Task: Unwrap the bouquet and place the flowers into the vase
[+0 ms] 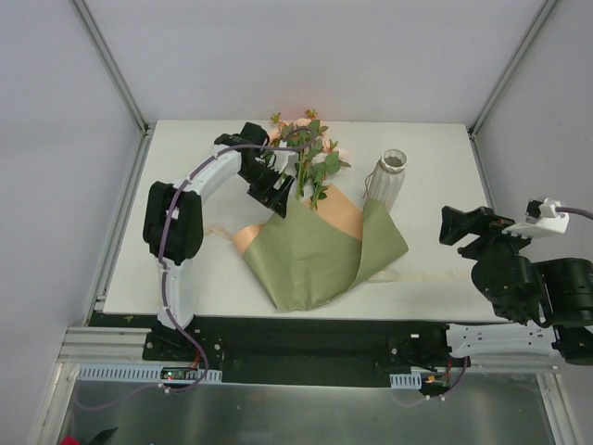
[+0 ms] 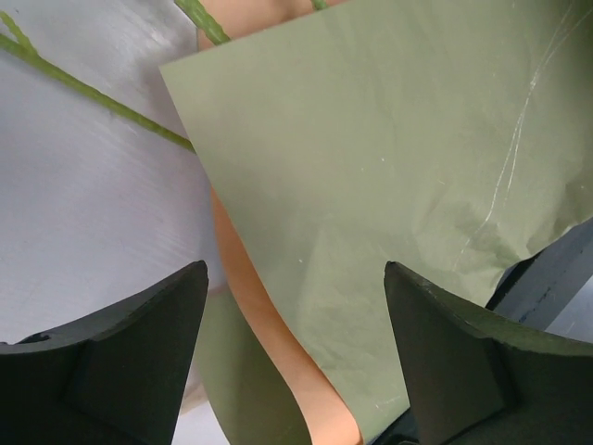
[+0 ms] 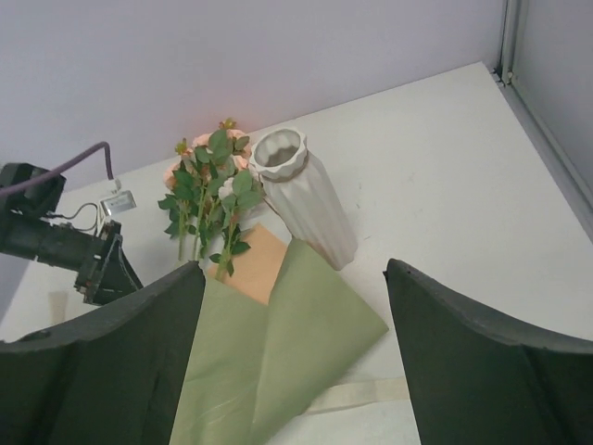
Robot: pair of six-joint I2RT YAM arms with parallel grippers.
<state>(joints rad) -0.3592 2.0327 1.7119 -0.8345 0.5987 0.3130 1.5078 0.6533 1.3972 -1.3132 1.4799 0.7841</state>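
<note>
The bouquet lies loosened mid-table: olive paper (image 1: pixel 315 250) with a peach inner face (image 1: pixel 338 215), partly folded open. The flowers (image 1: pixel 310 153), peach-pink roses with green leaves, stick out of its far end, and their stems (image 2: pixel 93 93) rest partly on the peach paper and partly on the table. The ribbed white vase (image 1: pixel 387 178) stands upright just right of them. My left gripper (image 1: pixel 278 193) is open at the paper's far-left edge. The olive sheet (image 2: pixel 389 167) and its peach fold (image 2: pixel 278 343) lie between the fingers, which are not shut on them. My right gripper (image 1: pixel 447 225) hangs open right of the paper, holding nothing.
A cream ribbon (image 1: pixel 426 275) lies flat on the table under the paper's right side, and another bit (image 1: pixel 218 232) shows at the left. The right wrist view also shows the vase (image 3: pixel 301 195), the flowers (image 3: pixel 208 185) and the ribbon (image 3: pixel 361 394). Grey walls enclose the table.
</note>
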